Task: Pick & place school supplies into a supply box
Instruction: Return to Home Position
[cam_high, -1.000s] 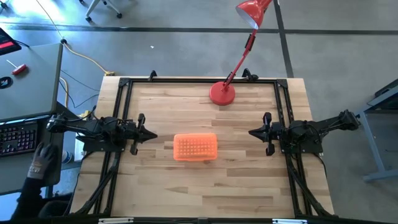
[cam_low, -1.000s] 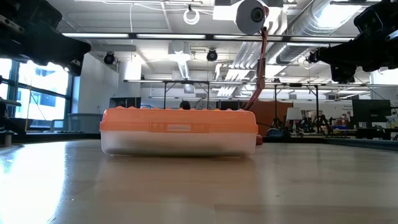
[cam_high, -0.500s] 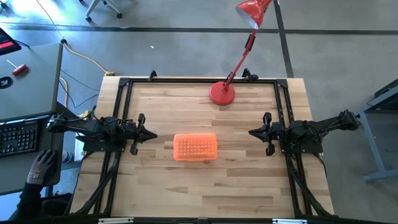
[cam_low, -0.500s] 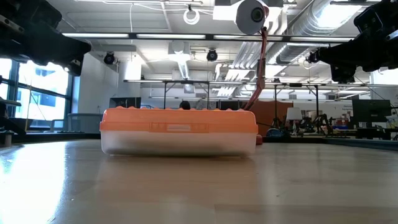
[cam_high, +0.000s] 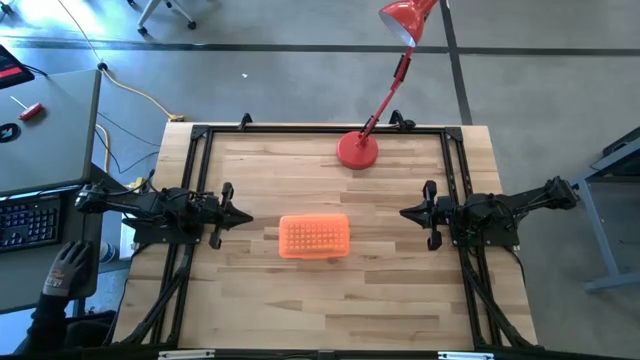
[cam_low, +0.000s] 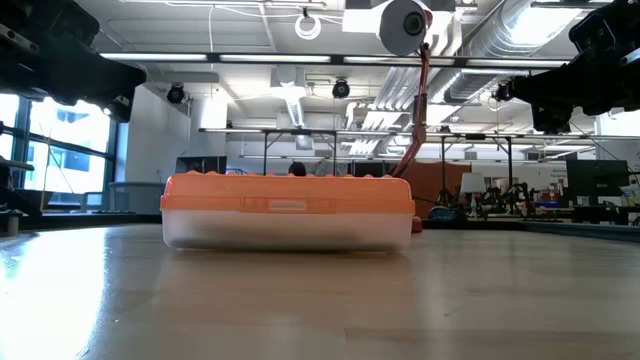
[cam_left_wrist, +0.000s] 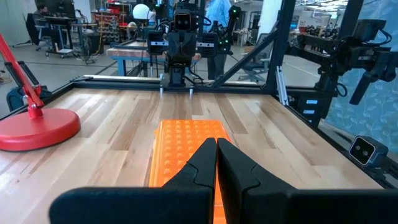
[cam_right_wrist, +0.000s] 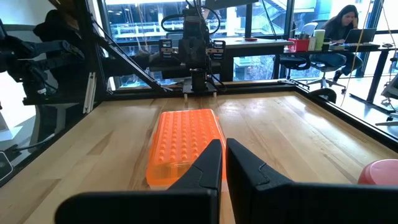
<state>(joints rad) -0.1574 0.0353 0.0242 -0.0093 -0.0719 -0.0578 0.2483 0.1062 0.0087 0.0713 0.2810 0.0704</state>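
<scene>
high: straight down | low: table-level, seemingly close | wrist views: facing inward | shared: supply box (cam_high: 314, 237)

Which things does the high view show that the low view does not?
Only the high view: a person's gloved hand at the lower left. Only the low view: the clear base under the orange lid. Both: the closed supply box, the red desk lamp and the two grippers.

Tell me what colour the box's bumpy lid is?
Orange. The supply box lid shows best in the right wrist view.
</scene>
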